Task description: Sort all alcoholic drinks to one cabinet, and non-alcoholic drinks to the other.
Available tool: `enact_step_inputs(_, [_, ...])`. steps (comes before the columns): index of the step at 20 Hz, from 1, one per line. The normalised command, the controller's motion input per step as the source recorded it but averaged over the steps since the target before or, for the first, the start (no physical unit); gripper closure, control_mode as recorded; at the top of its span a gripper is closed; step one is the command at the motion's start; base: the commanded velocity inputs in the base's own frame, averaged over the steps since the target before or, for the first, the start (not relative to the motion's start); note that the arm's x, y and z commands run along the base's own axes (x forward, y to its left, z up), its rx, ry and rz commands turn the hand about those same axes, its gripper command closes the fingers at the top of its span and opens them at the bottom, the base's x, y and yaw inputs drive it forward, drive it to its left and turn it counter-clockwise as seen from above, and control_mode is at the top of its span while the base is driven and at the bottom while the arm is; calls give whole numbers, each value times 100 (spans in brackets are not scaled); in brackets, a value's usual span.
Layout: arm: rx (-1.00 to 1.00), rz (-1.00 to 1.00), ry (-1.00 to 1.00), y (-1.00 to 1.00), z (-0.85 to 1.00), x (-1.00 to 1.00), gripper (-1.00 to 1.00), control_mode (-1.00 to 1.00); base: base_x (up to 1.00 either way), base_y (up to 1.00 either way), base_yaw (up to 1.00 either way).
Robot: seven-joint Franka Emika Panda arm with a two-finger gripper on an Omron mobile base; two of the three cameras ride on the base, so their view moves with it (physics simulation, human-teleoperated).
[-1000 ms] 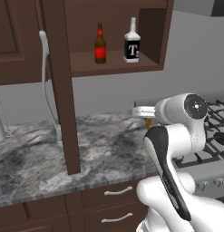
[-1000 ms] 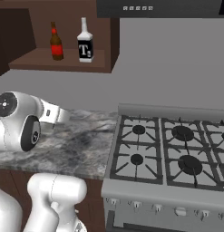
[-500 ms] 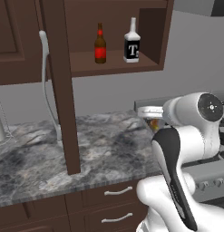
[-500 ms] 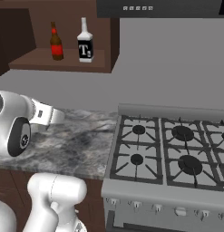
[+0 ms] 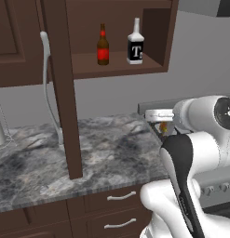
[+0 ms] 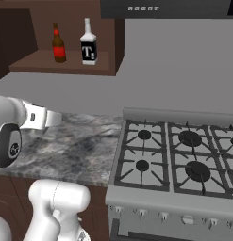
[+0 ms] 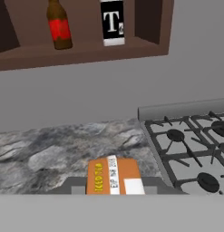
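Left base view: in the upper middle of the frame, the brown glass bottle with red label and red neck label and the white bottle with a black "T" label (image 5: 135, 42) stand side by side, apart, on the shelf of the open dark brown wooden wall cabinet (image 5: 116, 62). Its tall panelled door with the long curved silver handle (image 5: 48, 88) juts edge-on toward the camera at centre left, above the grey marbled tabletop (image 5: 88, 158). The white arm fills the lower right, and a sliver of orange shows just behind its wrist.

Right base view: both bottles sit at upper left, with the steel gas stove (image 6: 177, 160) at right. The arm reaches along the left edge over the stone.

Hand view: at bottom centre the small orange carton (image 7: 113, 176) lies between the pincer (image 7: 114, 186) fingers, apparently clamped, though the contact itself is hard to see.

This carton looks non-alcoholic, so the open shelf with the bottles is probably the wrong place. Swinging wide toward another cabinet risks clipping the protruding door edge, and a loose hold could drop the carton onto the tabletop.
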Motion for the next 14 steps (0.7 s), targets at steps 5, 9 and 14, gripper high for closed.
enact_step_inputs(5, [-3,1,-4,-10,31,-20,100,-100,0,0,0])
enact_step_inputs(9, [-1,0,-1,-5,31,-19,100,-100,0,0,0])
enact_step_inputs(14, [-1,0,0,0,24,-12,100,-100,0,0,0])
